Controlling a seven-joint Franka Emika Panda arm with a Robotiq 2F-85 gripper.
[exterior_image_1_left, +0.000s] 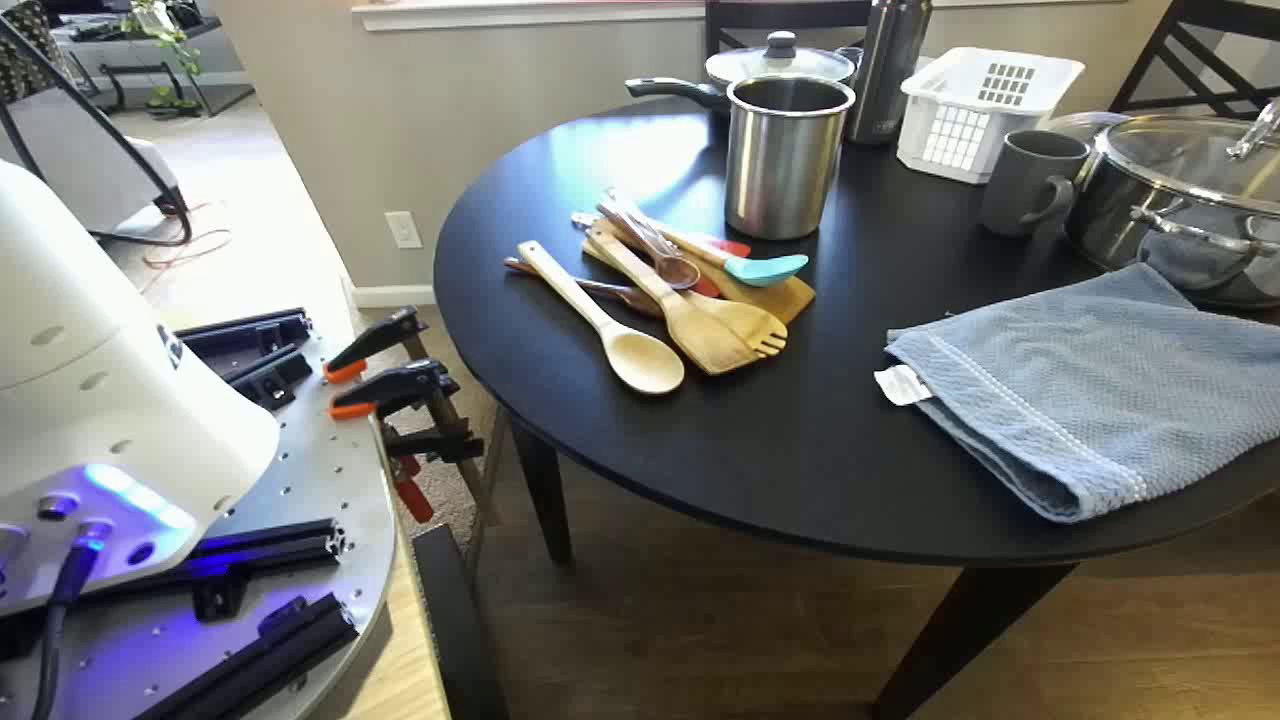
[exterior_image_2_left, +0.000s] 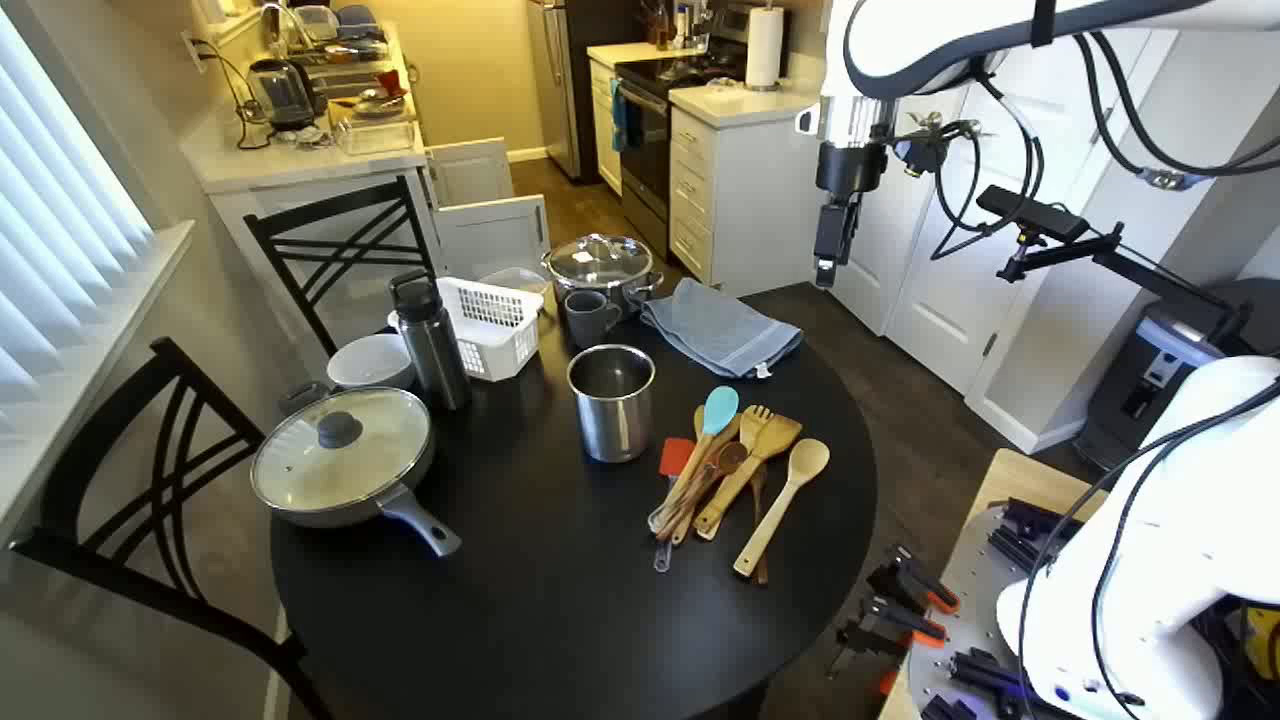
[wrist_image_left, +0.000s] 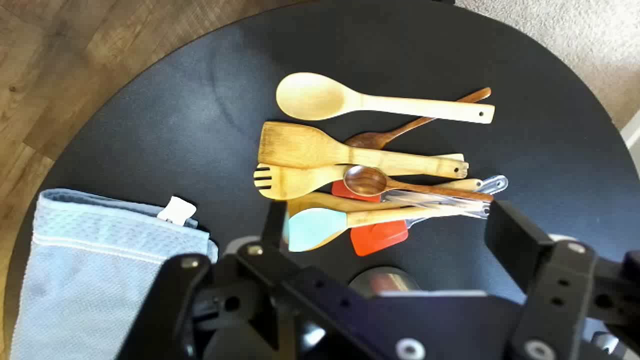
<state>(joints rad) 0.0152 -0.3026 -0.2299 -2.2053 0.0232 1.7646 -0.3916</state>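
High over the round black table, my gripper (wrist_image_left: 391, 220) stands open, its fingers wide apart with nothing between them; in an exterior view the gripper (exterior_image_2_left: 826, 268) hangs in the air beyond the blue towel. Below it in the wrist view lies a loose pile of utensils. A pale wooden spoon (wrist_image_left: 312, 96) lies at the pile's edge beside a wooden spatula (wrist_image_left: 290, 145) and a slotted wooden fork (wrist_image_left: 285, 184). A small brown spoon (wrist_image_left: 365, 181), a turquoise-headed spoon (wrist_image_left: 315, 229) and a red spatula (wrist_image_left: 377, 237) overlap nearby. The steel pot (exterior_image_2_left: 614, 415) is mostly hidden behind the gripper in the wrist view.
A folded blue towel (exterior_image_1_left: 1090, 390) lies near the table edge. Around the pot stand a grey mug (exterior_image_1_left: 1030, 180), a lidded pot (exterior_image_2_left: 600, 265), a white basket (exterior_image_2_left: 495, 330), a steel bottle (exterior_image_2_left: 432, 345), a white bowl (exterior_image_2_left: 370, 362) and a lidded pan (exterior_image_2_left: 340, 460) with its handle sticking out.
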